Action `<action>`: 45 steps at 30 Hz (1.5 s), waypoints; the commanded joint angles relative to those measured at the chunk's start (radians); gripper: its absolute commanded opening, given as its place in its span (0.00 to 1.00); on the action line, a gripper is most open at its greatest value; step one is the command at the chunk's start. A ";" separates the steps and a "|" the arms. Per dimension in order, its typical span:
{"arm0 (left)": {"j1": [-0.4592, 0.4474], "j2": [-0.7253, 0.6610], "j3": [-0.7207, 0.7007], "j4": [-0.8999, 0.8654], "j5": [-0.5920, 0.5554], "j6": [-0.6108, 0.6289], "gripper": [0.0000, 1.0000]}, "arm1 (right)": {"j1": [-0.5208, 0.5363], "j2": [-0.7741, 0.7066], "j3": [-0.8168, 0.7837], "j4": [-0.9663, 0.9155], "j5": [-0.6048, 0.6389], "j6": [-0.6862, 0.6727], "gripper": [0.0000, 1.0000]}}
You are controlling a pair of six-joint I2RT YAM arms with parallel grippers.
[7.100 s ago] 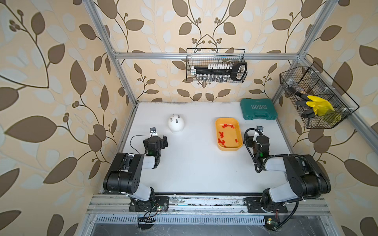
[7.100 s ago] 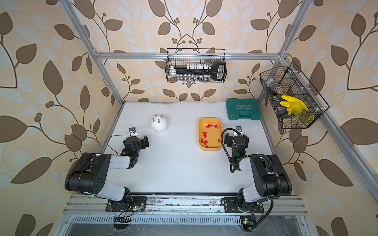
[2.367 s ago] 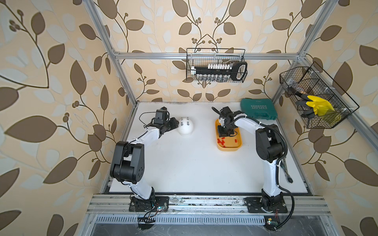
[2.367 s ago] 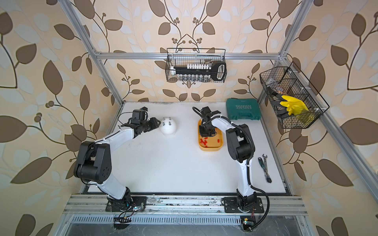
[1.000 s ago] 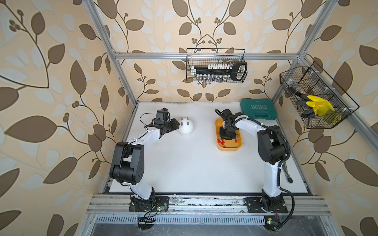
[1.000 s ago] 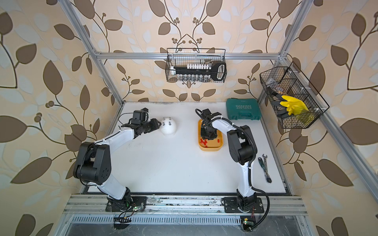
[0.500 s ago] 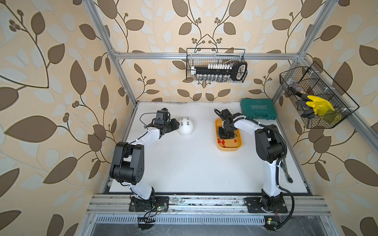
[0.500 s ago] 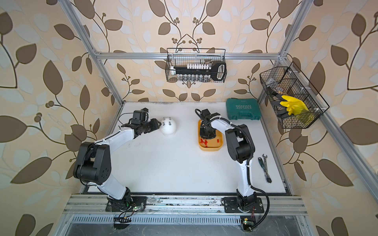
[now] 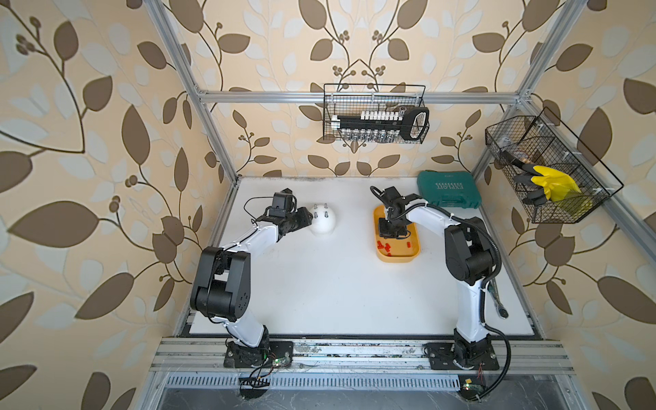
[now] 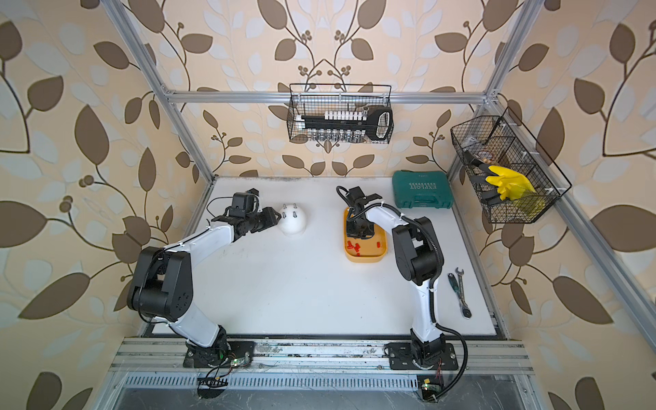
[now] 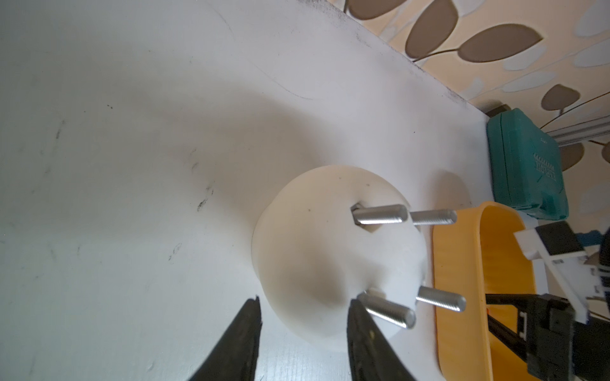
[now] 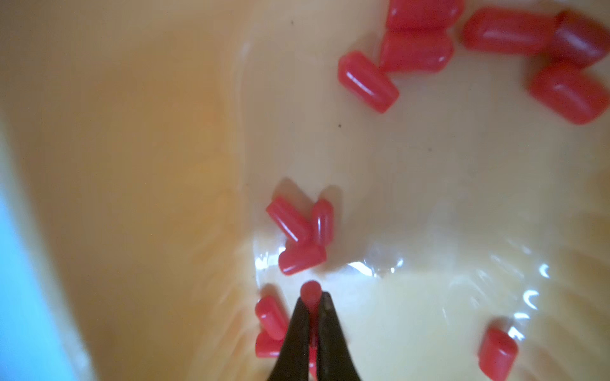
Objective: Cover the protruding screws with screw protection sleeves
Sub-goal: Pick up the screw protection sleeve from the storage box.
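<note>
Down in the orange tray (image 9: 413, 250), right fingers (image 12: 297, 330) are newly pinched shut on one red sleeve (image 12: 310, 292); pick looks done, carry comes next. Four screws (image 11: 379, 214) on white dome (image 9: 324, 223) all bare; left fingers (image 11: 244, 330) half-spread against dome, grip unclear.

Left arm (image 9: 248, 241) and right arm (image 9: 468, 312) are wearing smooth white shells between bulky black joints. Black cables (image 9: 494, 245) are looping alongside them. Left gripper (image 11: 303, 300) and right gripper (image 12: 313, 297) are ending in slim, tapering black fingers (image 11: 237, 343).
</note>
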 commanded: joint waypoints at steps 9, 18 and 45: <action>-0.056 -0.230 -0.059 0.018 -0.011 -0.023 0.46 | -0.010 -0.271 -0.042 -0.002 -0.078 -0.020 0.06; -0.121 -0.411 -0.242 0.380 0.211 0.007 0.44 | -0.013 -0.494 -0.201 0.299 -0.606 0.011 0.07; -0.241 -0.547 -0.372 0.933 0.709 -0.028 0.39 | 0.194 -0.762 -0.448 0.675 -0.980 -0.333 0.08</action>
